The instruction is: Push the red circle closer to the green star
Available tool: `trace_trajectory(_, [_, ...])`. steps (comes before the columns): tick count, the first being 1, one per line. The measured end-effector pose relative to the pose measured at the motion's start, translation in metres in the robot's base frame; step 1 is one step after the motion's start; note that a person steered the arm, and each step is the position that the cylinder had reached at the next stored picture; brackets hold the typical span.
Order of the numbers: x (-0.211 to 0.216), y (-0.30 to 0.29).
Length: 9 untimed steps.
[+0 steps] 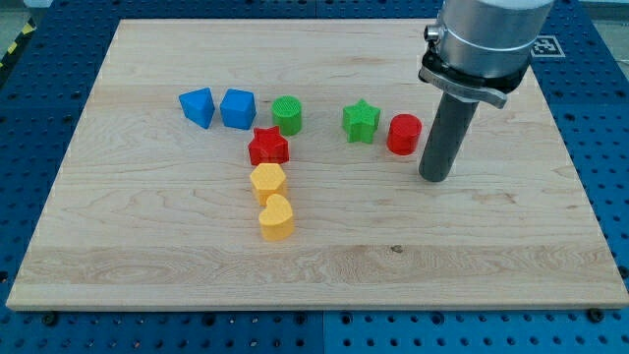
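My tip [436,178], a bare rod with no fingers to open, sits just right of the red circle [404,134], the green star [361,121] just beyond it leftward.

Pale matt wooden board [324,246] with visible grain; the red circle [404,134] looks like smooth matt plastic.

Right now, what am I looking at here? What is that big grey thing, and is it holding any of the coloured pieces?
That grey cylinder is the end of a robot arm. It has no hand, only a dark rod; my tip slides on the wooden board and pushes blocks, holding nothing. One camera looks down at an angle. The tip sits just right of the red circle, with the green star on its other side. Further left: a green cylinder, red star, two blue blocks and two yellow blocks.
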<state>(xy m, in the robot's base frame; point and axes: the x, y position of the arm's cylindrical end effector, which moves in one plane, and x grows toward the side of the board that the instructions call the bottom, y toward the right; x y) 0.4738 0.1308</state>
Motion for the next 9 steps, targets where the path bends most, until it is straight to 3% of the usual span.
trace_trajectory(3, [-0.030,0.000])
trace_trajectory(4, [-0.022,0.000])
trace_trajectory(7, [0.036,0.000])
trace_trajectory(8, [0.073,0.000])
trace_trajectory(9, [0.079,-0.003])
